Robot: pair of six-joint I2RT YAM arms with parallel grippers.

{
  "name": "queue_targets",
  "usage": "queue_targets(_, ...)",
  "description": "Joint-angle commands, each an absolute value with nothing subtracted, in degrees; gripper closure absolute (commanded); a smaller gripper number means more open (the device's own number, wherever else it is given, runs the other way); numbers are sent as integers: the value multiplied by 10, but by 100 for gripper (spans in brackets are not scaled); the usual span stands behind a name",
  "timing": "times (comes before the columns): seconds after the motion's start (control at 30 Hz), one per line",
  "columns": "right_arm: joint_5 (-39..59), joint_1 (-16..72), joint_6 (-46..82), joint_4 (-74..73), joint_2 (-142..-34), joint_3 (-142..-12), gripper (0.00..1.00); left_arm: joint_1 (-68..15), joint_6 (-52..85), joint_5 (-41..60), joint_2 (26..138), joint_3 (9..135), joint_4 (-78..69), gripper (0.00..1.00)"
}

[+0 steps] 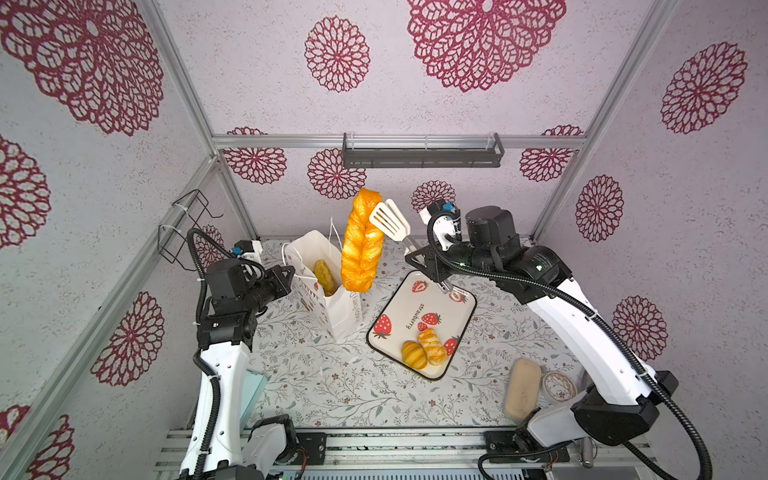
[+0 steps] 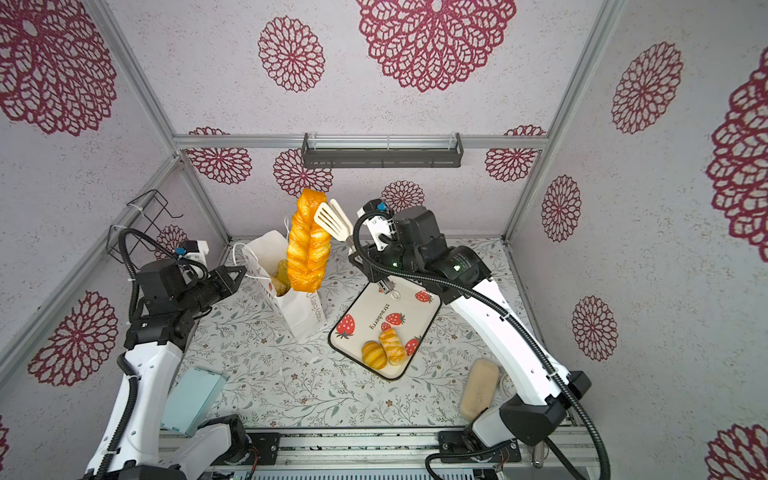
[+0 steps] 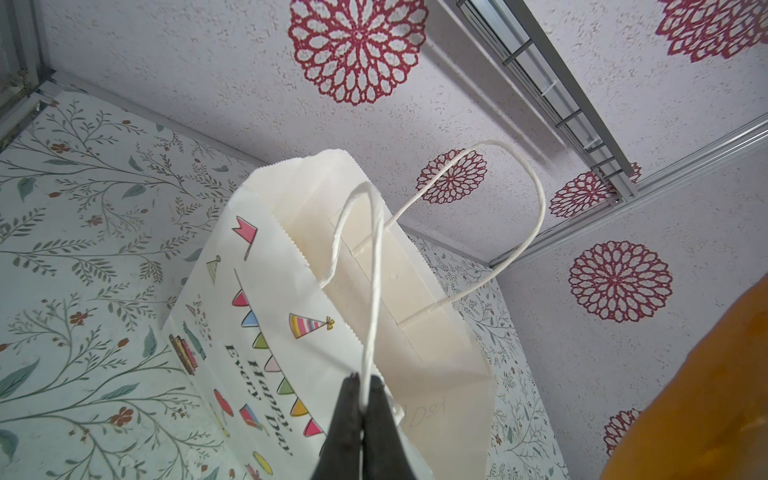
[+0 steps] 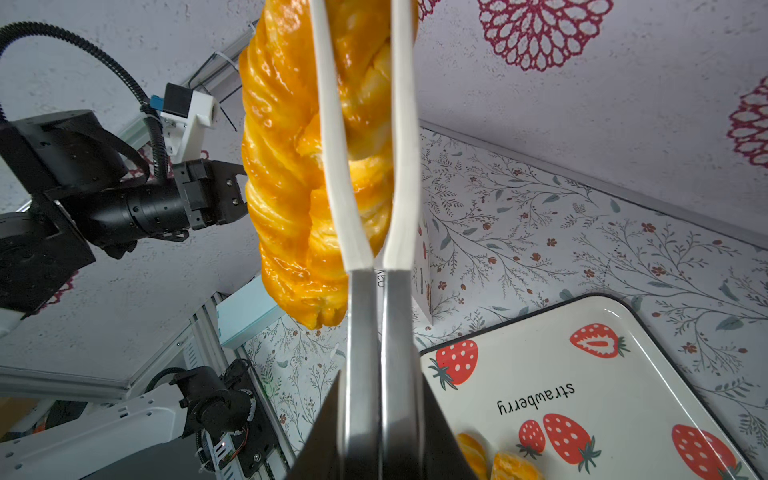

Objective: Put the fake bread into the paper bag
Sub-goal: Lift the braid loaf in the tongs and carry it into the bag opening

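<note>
In both top views the strawberry-print tray (image 1: 451,309) lies near the centre. Left of it stands the paper bag (image 1: 338,318), mouth open. The braided loaf (image 1: 360,245) hangs on end just right of that mouth, not yet inside. White slotted tongs (image 1: 390,222) are clamped across its upper part. Glossy and probably light, the loaf looks slippery, and a hold nearer mid-length would likely swing less. The right gripper (image 4: 380,415) squeezes the tong handles, and the left gripper (image 3: 362,401) pinches a cord handle (image 3: 375,270).

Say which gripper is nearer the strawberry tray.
Right. The right gripper hovers over the tray at its far corner; the left gripper sits left of the paper bag, pinching its handle.
</note>
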State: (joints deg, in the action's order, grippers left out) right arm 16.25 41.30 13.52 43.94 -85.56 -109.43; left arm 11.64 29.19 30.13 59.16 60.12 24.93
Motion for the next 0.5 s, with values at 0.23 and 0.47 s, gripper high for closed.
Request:
queue_targets(0.23, 163, 443, 96, 426, -931, -1243, 80, 126, 294, 301, 588, 595, 237, 100)
queue_targets(0.47, 156, 449, 76, 438, -1000, -1320, 80, 130, 286, 283, 585, 600, 253, 100)
